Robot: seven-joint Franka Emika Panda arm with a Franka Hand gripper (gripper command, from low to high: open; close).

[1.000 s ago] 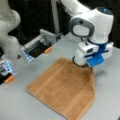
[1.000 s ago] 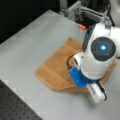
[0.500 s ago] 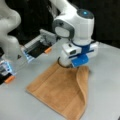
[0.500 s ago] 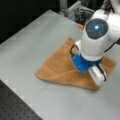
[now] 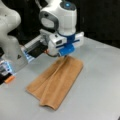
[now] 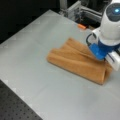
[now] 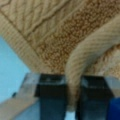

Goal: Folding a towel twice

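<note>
We see the towel (image 5: 57, 83) lying on the grey table (image 5: 100, 82) in a front view, one side doubled over into a long fold. The gripper (image 5: 65, 56) hangs at its far end, jaws down at the cloth's lifted edge.

The gripper (image 7: 73, 96) has dragged the towel (image 5: 56, 82) edge across.

In both front views the arm's blue-and-white wrist housing leaves a dark pincer (image 7: 73, 97) fingertip showing at the towel (image 5: 56, 83) edge beneath it. In the wrist view the picture's edges cut off the towel, and the dark fingers (image 7: 51, 96) run off the bottom edge.
</note>
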